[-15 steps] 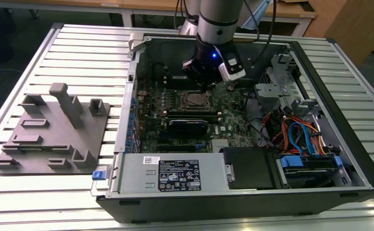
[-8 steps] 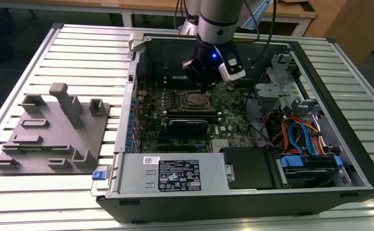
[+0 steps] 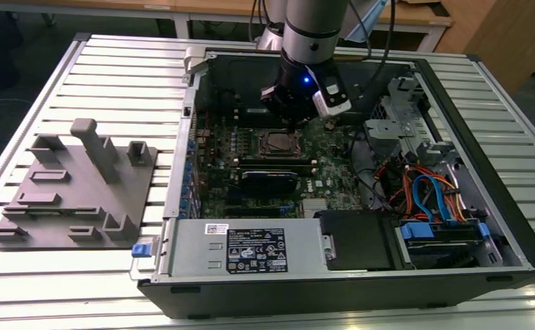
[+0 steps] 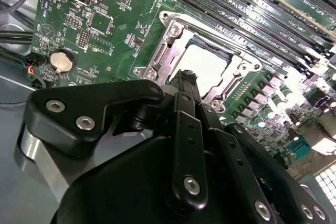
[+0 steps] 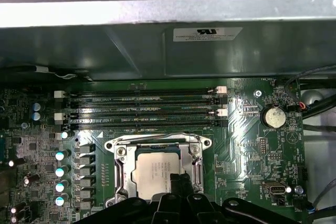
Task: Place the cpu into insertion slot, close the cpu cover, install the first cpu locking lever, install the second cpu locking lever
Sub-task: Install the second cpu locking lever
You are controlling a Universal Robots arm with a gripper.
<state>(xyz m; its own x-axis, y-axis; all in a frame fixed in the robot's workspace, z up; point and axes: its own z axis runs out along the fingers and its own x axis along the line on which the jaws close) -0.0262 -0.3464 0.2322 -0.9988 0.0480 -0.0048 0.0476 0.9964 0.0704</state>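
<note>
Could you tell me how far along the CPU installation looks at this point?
The cpu already sits in the insertion slot, and the cpu cover appears to lie closed around it. In hand: the gripper is down at the socket's edge, holding nothing that I can see. I cannot tell whether either locking lever is latched, so those steps may remain.

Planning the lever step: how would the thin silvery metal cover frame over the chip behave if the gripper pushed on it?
The thin silvery cpu cover would probably flex slightly. Lying flat around the pale cpu, it likely won't slide. The gripper hovers close.
</note>
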